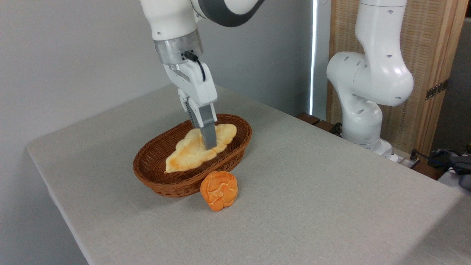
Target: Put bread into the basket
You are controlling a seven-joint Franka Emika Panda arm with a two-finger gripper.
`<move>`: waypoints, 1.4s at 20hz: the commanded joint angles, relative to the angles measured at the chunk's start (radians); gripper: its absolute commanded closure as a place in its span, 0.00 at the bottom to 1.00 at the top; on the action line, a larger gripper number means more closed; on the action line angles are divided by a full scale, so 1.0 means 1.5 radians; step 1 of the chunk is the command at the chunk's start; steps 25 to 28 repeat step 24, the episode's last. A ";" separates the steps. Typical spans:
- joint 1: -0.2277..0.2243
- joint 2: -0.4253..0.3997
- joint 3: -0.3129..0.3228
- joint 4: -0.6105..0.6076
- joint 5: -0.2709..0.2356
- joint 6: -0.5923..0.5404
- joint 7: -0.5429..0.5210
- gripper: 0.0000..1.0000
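Observation:
The bread (187, 151), a flat pale-yellow pastry with wavy edges and browned patches, lies lengthwise inside the oval brown wicker basket (162, 180). Its lower left end rests on the basket's inside and its right end reaches up to the far rim. My gripper (208, 143) comes down from above into the basket at the bread's middle. The near grey finger (206, 129) lies against the bread's face. The far finger is mostly hidden behind the near one and the bread. The jaws stand narrow, closed on the pastry.
A small round orange knotted bun (219, 190) sits on the grey tablecloth, touching the basket's front side. The arm's white base (362, 110) stands at the table's right rear edge. Cables and dark gear lie off the table at far right.

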 commanded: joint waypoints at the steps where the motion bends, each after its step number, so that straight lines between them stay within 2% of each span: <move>1: 0.002 0.008 -0.013 0.016 -0.035 -0.011 -0.002 0.00; 2: 0.002 0.009 -0.014 0.016 -0.057 -0.011 -0.004 0.00; 3: 0.002 0.009 -0.019 0.016 -0.061 -0.012 -0.004 0.00; 13: 0.010 0.006 -0.010 0.031 -0.060 -0.014 -0.003 0.00; 16: 0.009 0.002 0.063 0.064 -0.061 -0.016 -0.005 0.00; 21: 0.009 -0.017 0.144 0.086 -0.058 -0.061 0.001 0.00; 28: 0.009 -0.022 0.149 0.088 -0.057 -0.070 -0.004 0.00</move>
